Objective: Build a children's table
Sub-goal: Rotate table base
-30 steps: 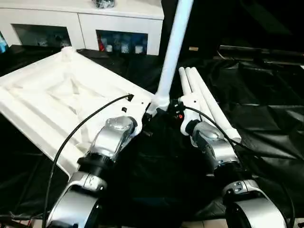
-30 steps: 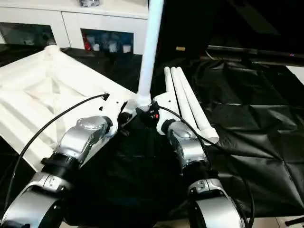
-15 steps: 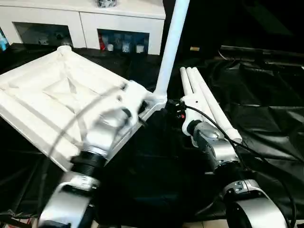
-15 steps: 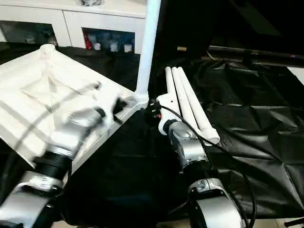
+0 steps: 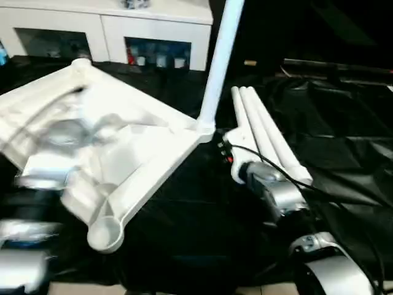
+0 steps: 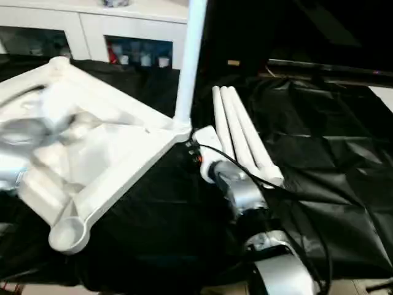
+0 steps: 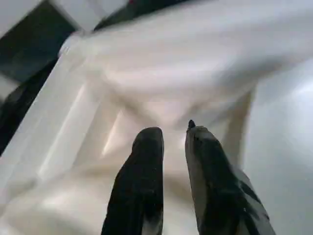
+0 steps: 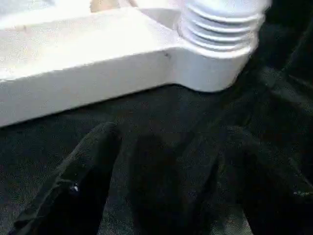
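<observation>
The children's table top (image 5: 153, 144) lies upside down on black cloth, ribbed underside up. One white leg (image 5: 218, 61) stands upright in its right corner socket (image 8: 220, 54). Three more legs (image 5: 264, 129) lie side by side to the right. An empty socket (image 5: 104, 232) shows at the near corner. My left gripper (image 7: 168, 131) hovers over the ribbed underside, its fingers a narrow gap apart with nothing between them; its arm (image 5: 49, 153) is a blur at the left. My right gripper (image 8: 171, 132) is open, just short of the legged corner, empty.
A white cabinet (image 5: 110, 31) with glass doors stands along the back. Crumpled black cloth (image 5: 344, 147) covers the floor to the right and in front. A black cable (image 5: 276, 169) runs along my right forearm (image 5: 273, 193).
My left arm has swung left, away from the legged corner and across the table top, uncovering the front edge and near socket. Its fingers have parted a little. The right arm has barely moved.
</observation>
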Robot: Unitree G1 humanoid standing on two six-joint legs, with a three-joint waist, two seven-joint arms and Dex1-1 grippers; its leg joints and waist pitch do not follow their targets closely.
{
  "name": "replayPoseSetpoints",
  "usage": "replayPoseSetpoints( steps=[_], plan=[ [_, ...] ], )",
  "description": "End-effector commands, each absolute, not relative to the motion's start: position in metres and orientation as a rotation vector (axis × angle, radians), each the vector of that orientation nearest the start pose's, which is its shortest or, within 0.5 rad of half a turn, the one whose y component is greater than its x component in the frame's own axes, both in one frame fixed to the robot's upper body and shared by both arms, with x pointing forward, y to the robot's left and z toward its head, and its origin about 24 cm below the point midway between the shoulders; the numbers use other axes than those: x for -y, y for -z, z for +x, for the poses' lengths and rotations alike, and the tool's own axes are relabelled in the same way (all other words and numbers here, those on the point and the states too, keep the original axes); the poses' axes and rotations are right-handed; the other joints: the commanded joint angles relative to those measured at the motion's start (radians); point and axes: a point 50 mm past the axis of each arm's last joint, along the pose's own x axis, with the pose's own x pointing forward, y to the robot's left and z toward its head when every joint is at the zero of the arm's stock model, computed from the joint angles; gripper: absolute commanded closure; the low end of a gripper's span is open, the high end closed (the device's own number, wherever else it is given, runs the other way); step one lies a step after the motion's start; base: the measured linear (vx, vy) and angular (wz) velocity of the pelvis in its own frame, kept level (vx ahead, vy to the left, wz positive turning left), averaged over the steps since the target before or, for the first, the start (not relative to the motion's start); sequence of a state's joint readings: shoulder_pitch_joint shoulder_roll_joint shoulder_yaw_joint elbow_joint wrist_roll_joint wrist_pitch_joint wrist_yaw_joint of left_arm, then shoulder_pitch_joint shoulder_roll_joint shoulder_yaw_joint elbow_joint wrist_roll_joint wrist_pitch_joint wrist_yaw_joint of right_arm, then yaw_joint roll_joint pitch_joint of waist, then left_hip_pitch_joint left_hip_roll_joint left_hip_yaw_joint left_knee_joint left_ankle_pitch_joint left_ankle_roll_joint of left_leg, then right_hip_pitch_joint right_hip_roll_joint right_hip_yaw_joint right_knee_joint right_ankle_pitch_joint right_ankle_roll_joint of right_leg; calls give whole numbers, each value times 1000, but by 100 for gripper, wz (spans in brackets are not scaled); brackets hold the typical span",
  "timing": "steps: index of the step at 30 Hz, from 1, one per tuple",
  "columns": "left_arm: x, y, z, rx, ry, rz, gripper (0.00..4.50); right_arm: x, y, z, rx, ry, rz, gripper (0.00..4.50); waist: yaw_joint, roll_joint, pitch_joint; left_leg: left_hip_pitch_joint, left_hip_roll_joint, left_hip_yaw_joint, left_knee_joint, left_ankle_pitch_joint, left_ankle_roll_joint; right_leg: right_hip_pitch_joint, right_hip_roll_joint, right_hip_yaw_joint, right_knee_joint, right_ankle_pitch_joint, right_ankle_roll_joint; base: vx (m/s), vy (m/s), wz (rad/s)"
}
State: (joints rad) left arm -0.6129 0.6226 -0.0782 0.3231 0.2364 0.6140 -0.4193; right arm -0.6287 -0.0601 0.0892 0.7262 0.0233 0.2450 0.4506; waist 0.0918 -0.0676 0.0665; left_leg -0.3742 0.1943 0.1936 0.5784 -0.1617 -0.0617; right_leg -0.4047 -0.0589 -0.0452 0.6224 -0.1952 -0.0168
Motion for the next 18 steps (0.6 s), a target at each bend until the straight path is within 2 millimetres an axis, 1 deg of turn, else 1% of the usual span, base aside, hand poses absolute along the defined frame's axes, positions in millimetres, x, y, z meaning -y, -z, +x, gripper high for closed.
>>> replayPoseSetpoints(
  steps=[1,2,3,4,5,6,7,8,9,10,11,12,13,14,17,18],
  plan=[
    [-275,-133,340,-493,20,777,355,89,-34,345,-409,-622,-110,90,-1,28,-73,27,38,-20,-64,-194,-42,41,-76,45,-61,-95,-187,0,0,0],
    [-279,-133,338,-504,10,787,355,89,-34,345,-410,-623,-112,90,-2,28,-72,25,38,-21,-65,-196,-44,42,-75,45,-61,-95,-187,0,0,0],
    [-291,-133,331,-552,-16,831,355,88,-35,345,-415,-626,-113,90,-3,31,-73,27,38,-21,-65,-203,-50,41,-75,45,-61,-99,-187,0,0,0],
    [-297,-133,326,-580,-24,855,355,88,-34,345,-418,-628,-115,90,-4,30,-72,25,38,-22,-66,-210,-52,41,-76,45,-60,-106,-187,0,0,0],
    [-298,-133,325,-587,-24,857,355,88,-34,345,-419,-629,-117,90,-4,31,-71,28,38,-22,-67,-223,-56,39,-76,45,-63,-124,-184,0,0,0],
    [-300,-133,324,-595,-24,858,355,88,-34,345,-420,-629,-118,90,-5,29,-71,27,37,-22,-67,-224,-57,40,-75,46,-63,-127,-184,0,0,0],
    [-304,-133,319,-625,-23,874,355,87,-33,344,-424,-629,-118,90,-3,31,-71,30,38,-21,-66,-223,-59,38,-77,46,-64,-128,-187,0,0,0],
    [-306,-133,317,-635,-23,881,355,87,-33,344,-426,-630,-117,90,-3,31,-70,28,39,-22,-67,-225,-59,38,-78,47,-64,-127,-191,0,0,0],
    [-309,-133,313,-658,-21,893,355,87,-32,344,-429,-630,-117,90,-3,31,-70,30,38,-21,-67,-229,-59,37,-76,46,-64,-131,-191,0,0,0],
    [-312,-132,307,-691,-15,904,355,87,-31,343,-433,-629,-117,90,-3,29,-69,29,38,-22,-68,-234,-61,37,-76,47,-64,-132,-192,0,0,0],
    [-313,-132,306,-699,-13,906,355,87,-31,343,-434,-629,-117,90,-3,29,-70,27,39,-24,-69,-230,-61,40,-78,47,-62,-133,-192,0,0,0],
    [-314,-131,301,-726,0,905,355,86,-30,344,-438,-630,-114,90,-4,30,-69,28,38,-22,-69,-230,-60,38,-76,47,-63,-134,-191,0,0,0],
    [-315,-130,299,-738,8,902,355,86,-30,344,-439,-631,-113,90,-4,29,-69,28,39,-23,-68,-227,-61,38,-78,47,-62,-130,-193,0,0,0],
    [-315,-130,297,-748,15,899,355,85,-30,344,-440,-632,-112,90,-3,28,-68,29,38,-22,-68,-235,-60,36,-78,47,-65,-146,-192,0,0,0],
    [-314,-129,291,-782,56,908,355,84,-30,345,-438,-638,-113,90,-3,29,-68,29,39,-23,-69,-243,-61,36,-79,48,-65,-155,-193,0,0,0],
    [-313,-127,288,-803,84,905,355,83,-31,345,-437,-641,-113,90,-4,29,-67,30,38,-22,-69,-248,-62,34,-76,48,-67,-161,-192,0,0,0]
  ],
)
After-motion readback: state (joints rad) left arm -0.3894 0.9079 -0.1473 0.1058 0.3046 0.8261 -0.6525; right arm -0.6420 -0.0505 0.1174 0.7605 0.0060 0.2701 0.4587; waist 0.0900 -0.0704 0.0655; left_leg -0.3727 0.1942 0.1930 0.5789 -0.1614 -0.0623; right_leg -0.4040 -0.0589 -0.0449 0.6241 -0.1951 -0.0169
